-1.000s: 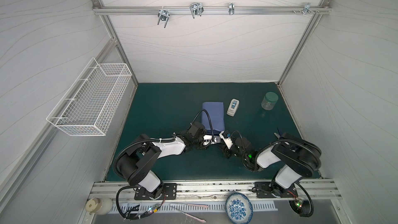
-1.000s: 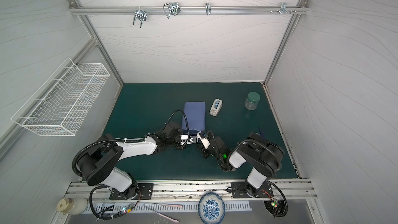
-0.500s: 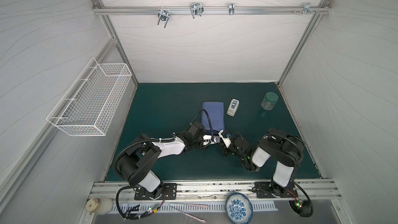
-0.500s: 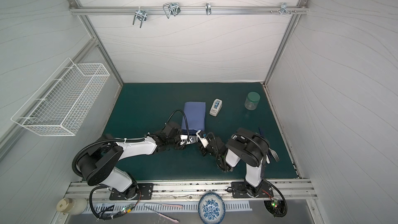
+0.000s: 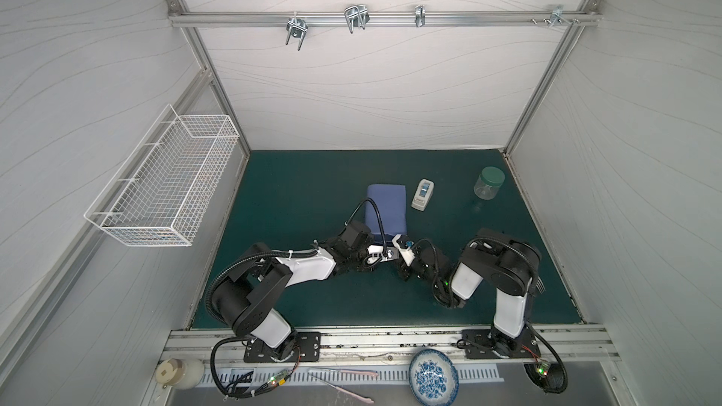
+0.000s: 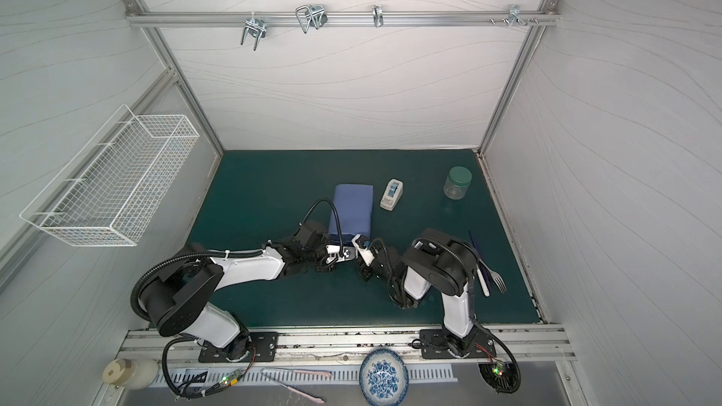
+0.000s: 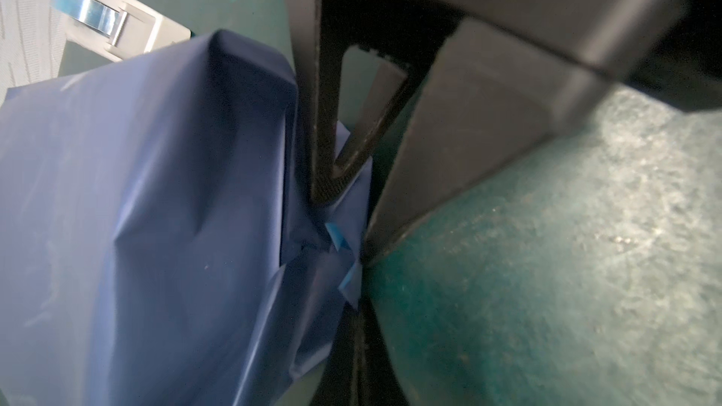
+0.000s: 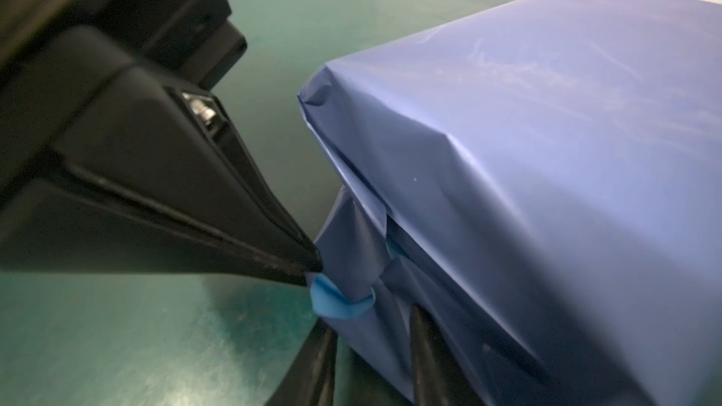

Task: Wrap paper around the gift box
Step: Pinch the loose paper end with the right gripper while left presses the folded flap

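Both top views: paper (image 5: 386, 207) hides gift box, mid green mat (image 5: 297, 197); tape dispenser (image 5: 423, 194) just beside, jar (image 6: 457, 182) farther right. Wrist views alone: left gripper (image 8: 312, 267) pinches paper's end flap; right gripper (image 7: 345, 224) jaws apart, straddling flap. White walls (image 5: 351, 103) around.

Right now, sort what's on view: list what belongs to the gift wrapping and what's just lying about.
Job: paper, folded round the hidden gift box; left gripper pinching its flap; tape dispenser, probably.
Lying about: green-lidded jar; wire basket; patterned bowl; fork.
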Robot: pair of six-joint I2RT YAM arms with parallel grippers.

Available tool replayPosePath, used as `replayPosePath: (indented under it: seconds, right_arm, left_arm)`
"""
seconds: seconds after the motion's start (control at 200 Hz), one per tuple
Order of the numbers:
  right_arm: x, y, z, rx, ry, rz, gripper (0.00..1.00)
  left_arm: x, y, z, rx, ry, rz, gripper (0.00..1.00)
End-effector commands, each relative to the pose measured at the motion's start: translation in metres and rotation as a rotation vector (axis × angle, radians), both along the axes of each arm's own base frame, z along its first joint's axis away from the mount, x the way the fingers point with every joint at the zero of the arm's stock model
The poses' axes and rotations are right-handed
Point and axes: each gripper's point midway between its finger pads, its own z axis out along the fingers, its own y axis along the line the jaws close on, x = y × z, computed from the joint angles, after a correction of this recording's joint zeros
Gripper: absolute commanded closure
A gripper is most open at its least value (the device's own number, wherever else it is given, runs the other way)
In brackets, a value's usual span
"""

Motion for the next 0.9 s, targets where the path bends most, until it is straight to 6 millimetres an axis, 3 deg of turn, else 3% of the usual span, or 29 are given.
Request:
replayPosePath:
  seconds: [0.0, 0.58, 0.655, 0.8, 0.895]
  right_arm:
    - [-0.005, 0.007, 0.004, 0.002, -0.035, 0.047, 0.72]
    - [-0.01, 0.002, 0.013, 0.026, -0.033, 0.071, 1.0]
    - [-0.012, 0.001, 0.013, 0.03, -0.026, 0.072, 1.0]
    - [-0.014, -0.001, 0.011, 0.036, -0.004, 0.069, 1.0]
    - [-0.015, -0.002, 0.011, 0.04, 0.009, 0.062, 1.0]
  left_arm:
    - [0.007, -0.012, 0.022, -0.064, -0.049, -0.014, 1.0]
    - [0.007, -0.01, 0.03, -0.096, -0.039, -0.007, 1.0]
    - [0.007, -0.009, 0.033, -0.105, -0.04, -0.006, 1.0]
    - [0.004, -0.007, 0.041, -0.145, -0.063, -0.012, 0.78]
    - [-0.001, -0.005, 0.05, -0.172, -0.081, -0.025, 0.69]
